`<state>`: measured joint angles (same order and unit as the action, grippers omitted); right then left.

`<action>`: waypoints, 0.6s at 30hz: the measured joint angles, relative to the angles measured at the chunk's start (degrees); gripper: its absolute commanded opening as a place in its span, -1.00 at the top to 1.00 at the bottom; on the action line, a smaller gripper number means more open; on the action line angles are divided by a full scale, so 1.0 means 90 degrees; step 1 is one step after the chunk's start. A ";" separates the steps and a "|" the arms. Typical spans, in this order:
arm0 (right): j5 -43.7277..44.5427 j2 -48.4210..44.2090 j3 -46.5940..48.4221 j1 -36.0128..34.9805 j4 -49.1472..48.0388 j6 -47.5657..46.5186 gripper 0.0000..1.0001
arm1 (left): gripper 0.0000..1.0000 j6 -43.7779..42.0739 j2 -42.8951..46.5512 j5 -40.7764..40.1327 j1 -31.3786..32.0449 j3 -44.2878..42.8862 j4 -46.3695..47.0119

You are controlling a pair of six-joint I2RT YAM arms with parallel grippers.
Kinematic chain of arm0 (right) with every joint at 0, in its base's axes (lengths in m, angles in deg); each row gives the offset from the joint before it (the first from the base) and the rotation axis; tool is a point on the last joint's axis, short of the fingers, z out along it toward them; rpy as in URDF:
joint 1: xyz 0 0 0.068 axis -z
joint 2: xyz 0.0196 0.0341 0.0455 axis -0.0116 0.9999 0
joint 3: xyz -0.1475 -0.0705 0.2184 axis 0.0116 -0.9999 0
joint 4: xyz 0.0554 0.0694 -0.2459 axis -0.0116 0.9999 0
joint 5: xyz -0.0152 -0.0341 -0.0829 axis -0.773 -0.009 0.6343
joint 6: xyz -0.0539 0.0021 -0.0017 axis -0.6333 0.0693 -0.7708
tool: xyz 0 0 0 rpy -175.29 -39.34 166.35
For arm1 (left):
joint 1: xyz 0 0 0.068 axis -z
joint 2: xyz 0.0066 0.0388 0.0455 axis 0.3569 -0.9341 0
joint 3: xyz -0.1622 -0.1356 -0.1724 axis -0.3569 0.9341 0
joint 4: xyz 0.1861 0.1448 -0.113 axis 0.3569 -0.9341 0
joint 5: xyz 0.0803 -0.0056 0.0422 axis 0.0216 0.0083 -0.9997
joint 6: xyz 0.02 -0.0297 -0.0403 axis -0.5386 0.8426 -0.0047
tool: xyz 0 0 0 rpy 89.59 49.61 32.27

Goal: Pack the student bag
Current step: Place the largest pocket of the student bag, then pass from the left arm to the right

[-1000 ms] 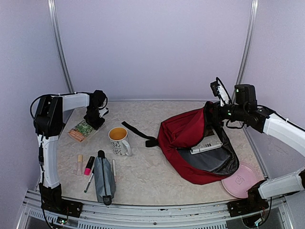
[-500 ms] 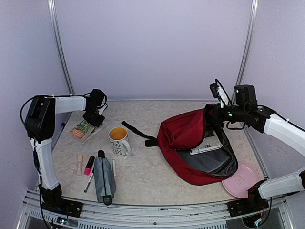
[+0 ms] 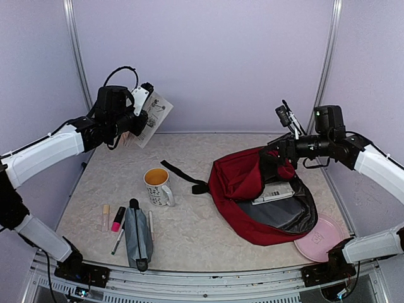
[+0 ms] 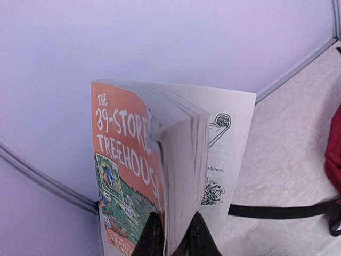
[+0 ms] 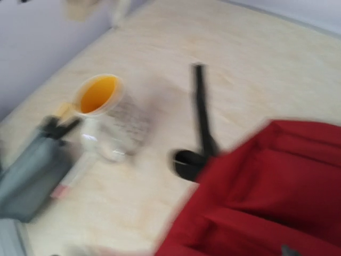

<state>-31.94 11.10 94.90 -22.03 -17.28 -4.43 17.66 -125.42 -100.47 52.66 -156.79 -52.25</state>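
The dark red fabric backpack [image 3: 243,180] lies unzipped right of centre on the table [image 3: 189,240]. The right jaws are wide open at its upper rim. At upper left, the left jaws clench an orange-covered paperback book [image 4: 125,176], held high, likely for carrying across

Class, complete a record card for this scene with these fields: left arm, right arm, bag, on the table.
Left arm: left gripper shut on book, held above the table
Right arm: right gripper open at student bag rim
Bag: open, white item inside
On the table: mug, grey pouch, pink plate
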 measured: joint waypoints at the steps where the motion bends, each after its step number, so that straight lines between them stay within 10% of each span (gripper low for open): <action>1: -0.0192 -0.0032 0.0097 0.0000 0.0017 0.0012 -1.00 | 1.00 -0.0158 0.0143 -0.0005 0.0180 0.0068 0.0172; 8: -0.1732 -0.0481 0.0355 0.0000 -0.1112 0.0935 -0.97 | 1.00 -0.1491 0.0697 -0.0066 0.1948 0.0415 0.1491; 18: -0.1103 0.0197 0.0119 -0.0714 -0.3254 0.3682 -1.00 | 1.00 -0.3053 0.0255 -0.0347 0.4148 0.0869 0.3198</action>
<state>-41.86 12.87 95.97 -28.46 -46.57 28.71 -9.82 -123.13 -103.60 89.99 -148.97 -23.46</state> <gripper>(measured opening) 0.999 0.127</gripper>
